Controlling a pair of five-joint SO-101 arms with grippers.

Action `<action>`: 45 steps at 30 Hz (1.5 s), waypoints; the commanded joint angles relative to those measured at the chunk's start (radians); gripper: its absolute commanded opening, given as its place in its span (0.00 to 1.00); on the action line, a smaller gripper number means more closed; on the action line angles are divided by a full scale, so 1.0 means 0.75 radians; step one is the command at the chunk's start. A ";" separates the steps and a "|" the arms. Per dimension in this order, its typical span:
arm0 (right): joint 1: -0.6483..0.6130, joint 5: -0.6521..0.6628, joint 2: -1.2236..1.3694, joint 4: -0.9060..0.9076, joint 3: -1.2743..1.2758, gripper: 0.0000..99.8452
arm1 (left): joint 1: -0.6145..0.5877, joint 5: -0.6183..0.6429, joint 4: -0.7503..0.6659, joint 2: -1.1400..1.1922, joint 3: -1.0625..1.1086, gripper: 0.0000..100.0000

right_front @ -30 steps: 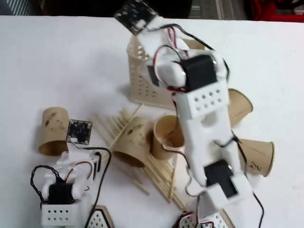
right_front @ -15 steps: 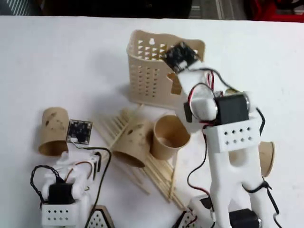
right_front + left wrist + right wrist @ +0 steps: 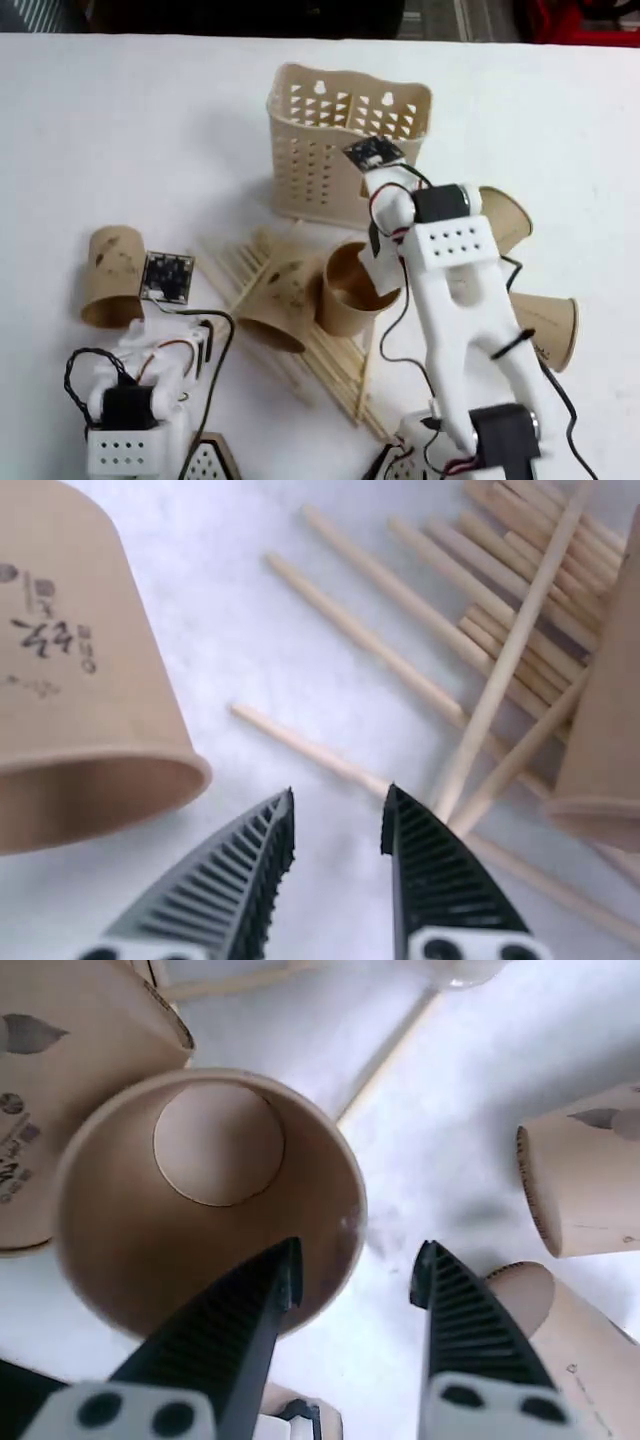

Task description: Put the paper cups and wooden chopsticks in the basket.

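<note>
The cream basket (image 3: 340, 150) stands at the back middle of the table. A paper cup (image 3: 350, 290) stands mouth up just in front of it. My right gripper (image 3: 355, 1260) is open right above that cup (image 3: 210, 1190), one finger over its mouth and the other outside the rim. In the high view the right gripper (image 3: 376, 268) sits at the cup's right rim. My left gripper (image 3: 338, 798) is open and holds nothing, low over the table between a lying cup (image 3: 70, 700) and the wooden chopsticks (image 3: 450, 630). The chopsticks (image 3: 310, 345) lie scattered under a tipped cup (image 3: 280, 295).
Two more cups (image 3: 505, 220) (image 3: 545, 330) lie on their sides right of the right arm. Another cup (image 3: 110, 275) lies at the left, near the left arm (image 3: 130, 400). The table's far left and far right are bare white surface.
The right arm has drawn back from above the basket and come down to the upright cup in front of it. The left arm has kept still.
</note>
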 commanded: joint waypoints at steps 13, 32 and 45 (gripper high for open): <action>0.030 -0.012 0.058 -0.019 -0.070 0.02 | 0.003 0.004 -0.070 -0.007 -0.182 0.16; 0.026 -0.002 -0.212 0.208 -0.196 0.02 | 0.285 -0.718 0.012 -0.007 -0.481 0.28; 0.034 -0.002 -0.355 0.218 -0.131 0.02 | 0.535 -0.716 -0.305 -0.007 -0.135 0.28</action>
